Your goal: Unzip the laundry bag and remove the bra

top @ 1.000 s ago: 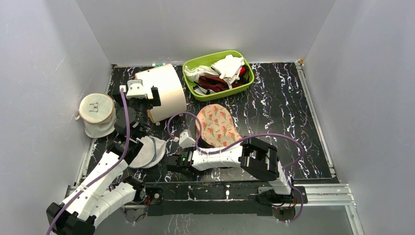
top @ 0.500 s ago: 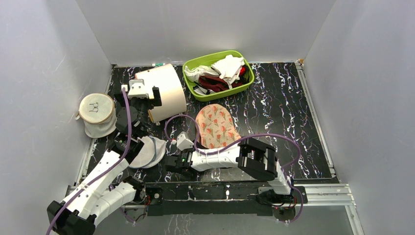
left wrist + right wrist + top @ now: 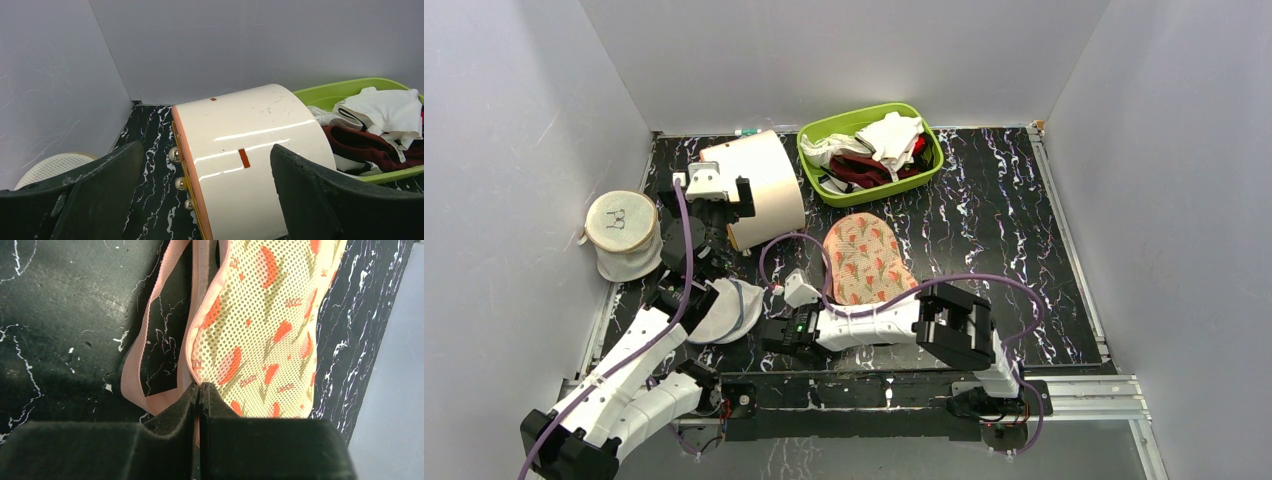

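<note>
Pink zip edging at the laundry bag's near end is pinched between the pressed-together jaws of the right gripper, likely so the zip can be drawn. The bra is unseen, presumably enclosed inside; the left gripper is held spread wide, empty.

Plain grey walls box in three sides, and the tabletop is black with white marble veining, pretty evenly lit.

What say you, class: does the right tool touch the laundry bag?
Touching: right wrist view shows the right tool pinching the laundry bag's pink edging.
</note>
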`<state>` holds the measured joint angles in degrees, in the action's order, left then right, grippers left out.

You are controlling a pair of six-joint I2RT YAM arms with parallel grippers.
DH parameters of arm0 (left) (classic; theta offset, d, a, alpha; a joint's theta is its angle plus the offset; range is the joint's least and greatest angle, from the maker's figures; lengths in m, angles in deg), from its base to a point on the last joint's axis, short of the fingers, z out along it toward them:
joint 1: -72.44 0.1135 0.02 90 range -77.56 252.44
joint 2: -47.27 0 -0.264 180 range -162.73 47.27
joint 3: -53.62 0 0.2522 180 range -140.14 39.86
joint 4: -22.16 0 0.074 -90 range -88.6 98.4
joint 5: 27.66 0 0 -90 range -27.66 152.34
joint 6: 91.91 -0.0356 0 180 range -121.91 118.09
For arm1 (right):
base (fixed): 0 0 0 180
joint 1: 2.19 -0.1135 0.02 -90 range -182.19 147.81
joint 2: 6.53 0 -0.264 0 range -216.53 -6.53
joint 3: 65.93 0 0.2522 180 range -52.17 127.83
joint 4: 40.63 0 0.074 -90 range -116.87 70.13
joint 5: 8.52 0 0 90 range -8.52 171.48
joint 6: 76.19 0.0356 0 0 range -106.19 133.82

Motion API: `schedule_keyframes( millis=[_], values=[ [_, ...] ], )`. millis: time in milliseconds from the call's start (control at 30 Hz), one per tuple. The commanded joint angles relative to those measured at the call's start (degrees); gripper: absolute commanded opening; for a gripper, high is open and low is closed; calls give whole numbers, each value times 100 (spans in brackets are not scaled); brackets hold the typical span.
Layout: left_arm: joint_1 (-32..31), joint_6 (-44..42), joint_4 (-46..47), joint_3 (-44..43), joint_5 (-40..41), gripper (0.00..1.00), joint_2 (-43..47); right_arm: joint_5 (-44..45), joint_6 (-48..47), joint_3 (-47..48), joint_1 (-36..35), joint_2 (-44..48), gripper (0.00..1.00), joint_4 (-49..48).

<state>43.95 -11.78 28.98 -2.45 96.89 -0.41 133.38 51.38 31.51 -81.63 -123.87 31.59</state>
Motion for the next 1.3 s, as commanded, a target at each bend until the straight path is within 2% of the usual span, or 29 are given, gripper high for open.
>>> schedule_keyframes(
  millis=[0,133,267,500,733,833,1033,1100,1267],
  values=[
    [19,39,131,-24,-40,98,-4,90,112,18,-34,754,0,-118],
    [19,59,108,-40,-66,98,-20,-414,-35,-420,53,1521,0,-813],
    [20,113,55,-66,-108,98,-45,-1928,-446,-1315,638,2847,0,-2238],
    [19,160,-1,-88,-156,98,-90,-5956,-278,-3407,2934,4753,0,-4777],
    [21,208,-51,-128,-211,98,-126,-8105,617,-4540,4413,5376,0,-6159],
    [19,210,-60,-120,-211,98,-141,-8169,688,-4703,4677,5537,0,-6157],
    [19,243,-91,-151,-263,98,-160,-8171,265,-4635,4683,5412,4,-5651],
    [20,252,-95,-154,-273,98,-163,-8210,225,-4681,4655,5332,9,-5633],
    [16,255,-108,-151,-279,98,-197,-8142,255,-4768,4618,5283,9,-5682]
  ],
)
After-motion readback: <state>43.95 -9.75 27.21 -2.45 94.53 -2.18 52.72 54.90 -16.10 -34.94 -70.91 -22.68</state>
